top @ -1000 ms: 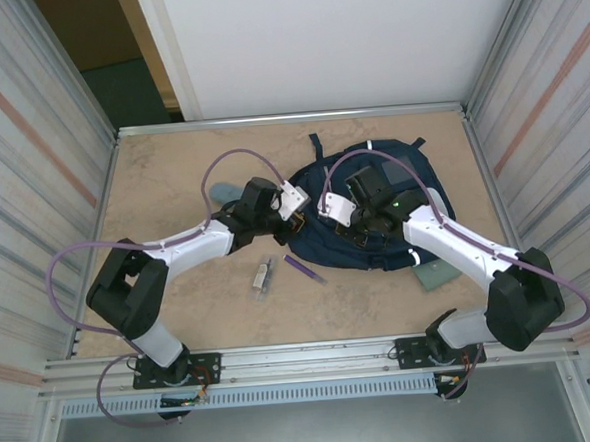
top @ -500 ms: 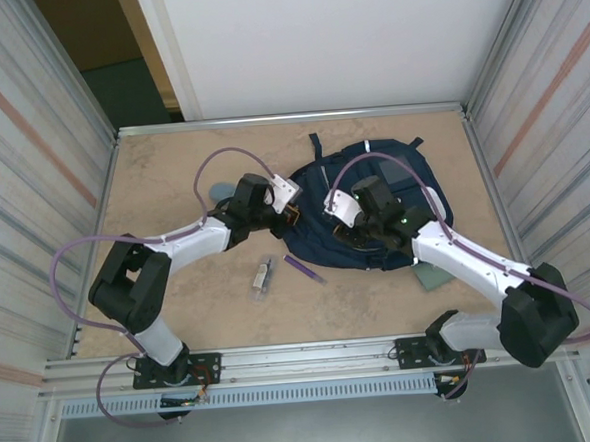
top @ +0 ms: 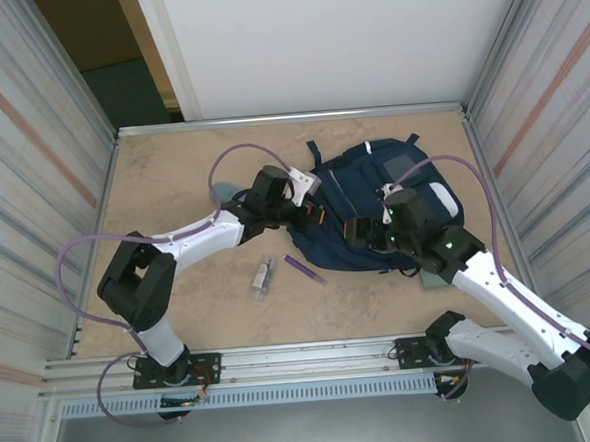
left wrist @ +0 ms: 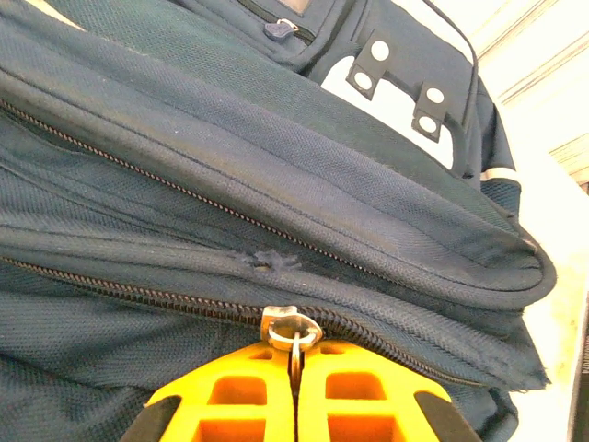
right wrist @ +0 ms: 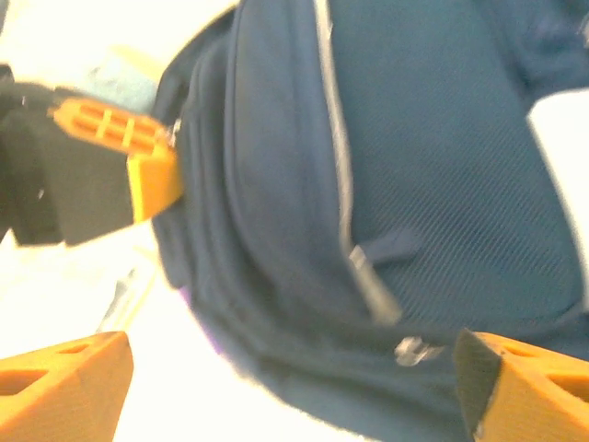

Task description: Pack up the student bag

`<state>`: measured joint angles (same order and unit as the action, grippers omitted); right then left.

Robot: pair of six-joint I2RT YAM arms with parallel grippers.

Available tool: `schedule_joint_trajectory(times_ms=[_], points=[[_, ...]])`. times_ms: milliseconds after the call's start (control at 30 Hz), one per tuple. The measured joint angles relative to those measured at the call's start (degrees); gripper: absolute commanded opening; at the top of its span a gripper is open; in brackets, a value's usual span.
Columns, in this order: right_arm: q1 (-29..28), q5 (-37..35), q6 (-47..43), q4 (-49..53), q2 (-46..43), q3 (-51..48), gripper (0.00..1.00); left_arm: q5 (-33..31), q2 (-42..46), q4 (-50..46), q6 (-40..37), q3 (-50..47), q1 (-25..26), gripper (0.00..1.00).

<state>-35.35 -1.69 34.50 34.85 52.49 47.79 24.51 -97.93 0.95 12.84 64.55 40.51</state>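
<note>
The student bag point(top: 394, 200) is a navy backpack lying on the table's right half, its front with white patches facing up. My left gripper point(top: 310, 212) is at the bag's left edge. In the left wrist view its orange fingers point(left wrist: 239, 396) are shut on a metal zipper pull point(left wrist: 293, 327) of the student bag point(left wrist: 276, 166). My right gripper point(top: 364, 233) hovers over the bag's near edge. Its fingers point(right wrist: 64, 387) stand wide apart above the blurred student bag point(right wrist: 414, 184) with nothing between them. A second metal pull point(right wrist: 411, 350) lies near its right finger.
A purple pen point(top: 304, 269) and a small grey-white item point(top: 263, 276) lie on the table just left of the bag. A teal object point(top: 435, 276) pokes out under the bag's near right edge, and another teal piece point(top: 227, 192) lies behind the left arm. Metal walls enclose the table.
My right gripper has opened, let go of the bag and drawn back toward the near right. The bag has settled flatter. My left gripper moved slightly right, still shut on the pull.
</note>
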Motion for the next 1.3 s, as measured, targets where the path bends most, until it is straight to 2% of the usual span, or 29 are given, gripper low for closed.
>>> schedule_joint_trajectory(times_ms=[100, 200, 367, 433, 567, 733, 767, 900, 1067, 1167, 1300], points=[[-2.4, 2.1, 6.6, 3.1, 1.0, 0.0, 0.77, 0.2, 0.0, -1.3, 0.7, 0.2, 0.9, 0.00], [-4.6, 3.0, 6.5, 3.5, 2.0, 0.0, 0.68, 0.9, 0.0, -2.5, 0.7, 0.3, 2.8, 0.00], [-5.2, -0.4, -3.2, 5.3, 9.4, 2.5, 0.56, 2.7, 0.0, -3.6, 0.7, 0.3, 5.7, 0.00], [-5.5, -2.1, -7.0, 6.0, 13.2, 3.4, 0.54, 3.0, 0.0, -4.0, 0.7, 0.3, 5.9, 0.00], [-6.3, -6.5, -12.2, 6.3, 18.0, 4.2, 0.43, 2.8, 0.0, -4.2, 0.7, 0.3, 5.4, 0.00], [-5.8, -11.0, -17.2, 5.4, 18.6, 4.2, 0.06, 1.9, 0.0, -4.1, 0.7, 0.3, 4.9, 0.00], [-5.3, -10.9, -18.1, 4.8, 18.5, 4.2, 0.02, 1.9, 0.0, -4.1, 0.7, 0.2, 4.6, 0.00], [-2.7, -7.9, -23.2, -0.3, 15.7, 1.4, 0.00, -0.6, 0.0, -4.2, 0.0, 0.2, 2.9, 0.00], [-1.7, -3.5, -39.3, -7.3, 12.3, -3.7, 0.00, -7.1, 0.0, -7.6, -0.1, 0.3, -0.9, 0.00], [0.3, 1.0, -49.0, -10.0, 14.4, -3.1, 0.00, -9.6, 0.3, -9.1, -1.0, 0.2, -2.1, 0.00], [2.1, 4.4, -60.2, -8.7, 18.8, 0.9, 0.00, -12.2, 2.4, -11.7, -2.6, -0.3, -2.6, 0.00]])
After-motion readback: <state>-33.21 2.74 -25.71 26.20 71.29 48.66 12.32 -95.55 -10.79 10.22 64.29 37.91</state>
